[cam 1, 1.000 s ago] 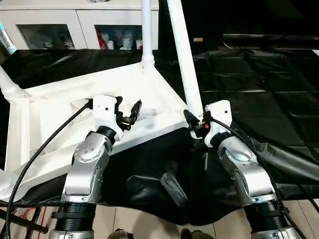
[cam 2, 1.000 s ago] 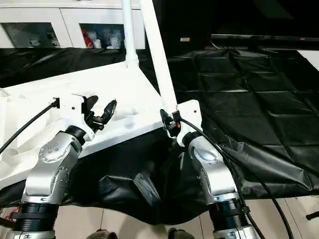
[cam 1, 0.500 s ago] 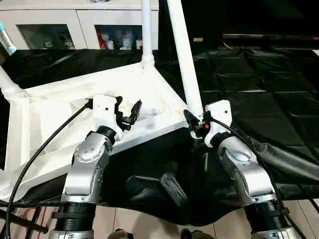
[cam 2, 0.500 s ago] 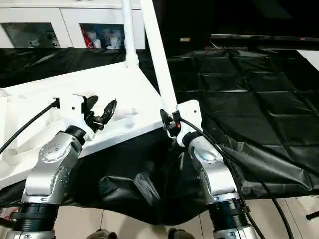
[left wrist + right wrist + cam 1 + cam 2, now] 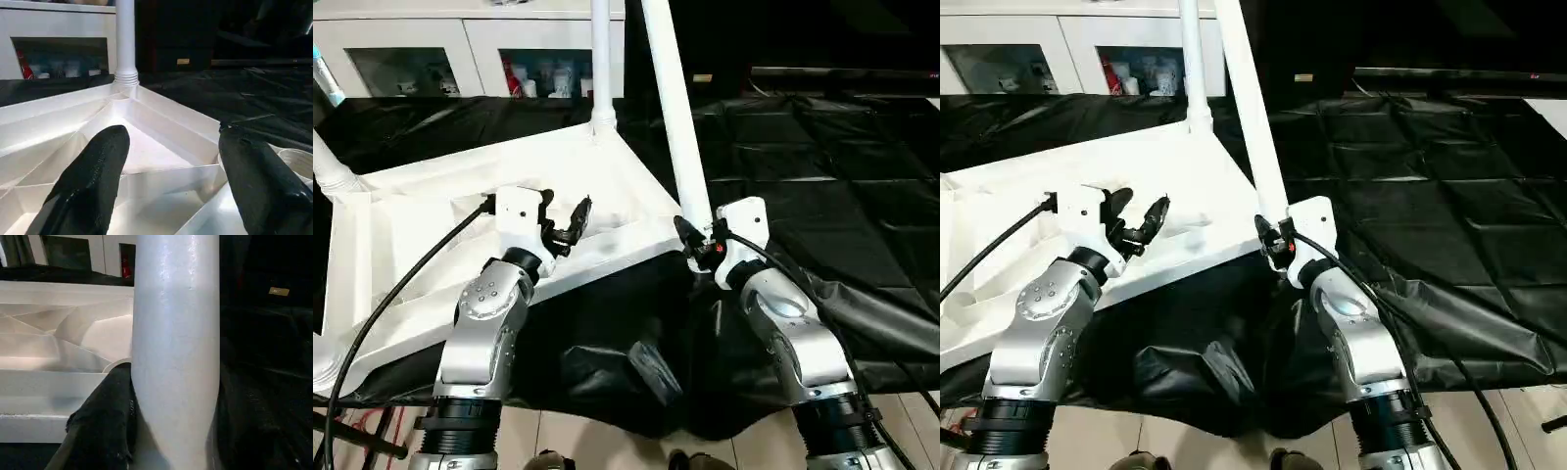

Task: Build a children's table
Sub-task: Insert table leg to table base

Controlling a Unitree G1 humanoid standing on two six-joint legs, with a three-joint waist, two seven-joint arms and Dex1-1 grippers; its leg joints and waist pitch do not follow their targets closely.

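Our right gripper (image 5: 693,242) clamps a long white tapered tube leg (image 5: 674,117), which rises beside the near right corner of the upturned white plastic rectangular top (image 5: 431,225). Our left gripper (image 5: 566,217) hovers open over its ribbed underside. The top lies on black sheeting (image 5: 822,176).

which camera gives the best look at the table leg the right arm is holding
The left eye view: the leg runs from the right tool up out of frame, leaning. The right eye view shows the same. The right wrist view sees a close-up stretch between its fingers.
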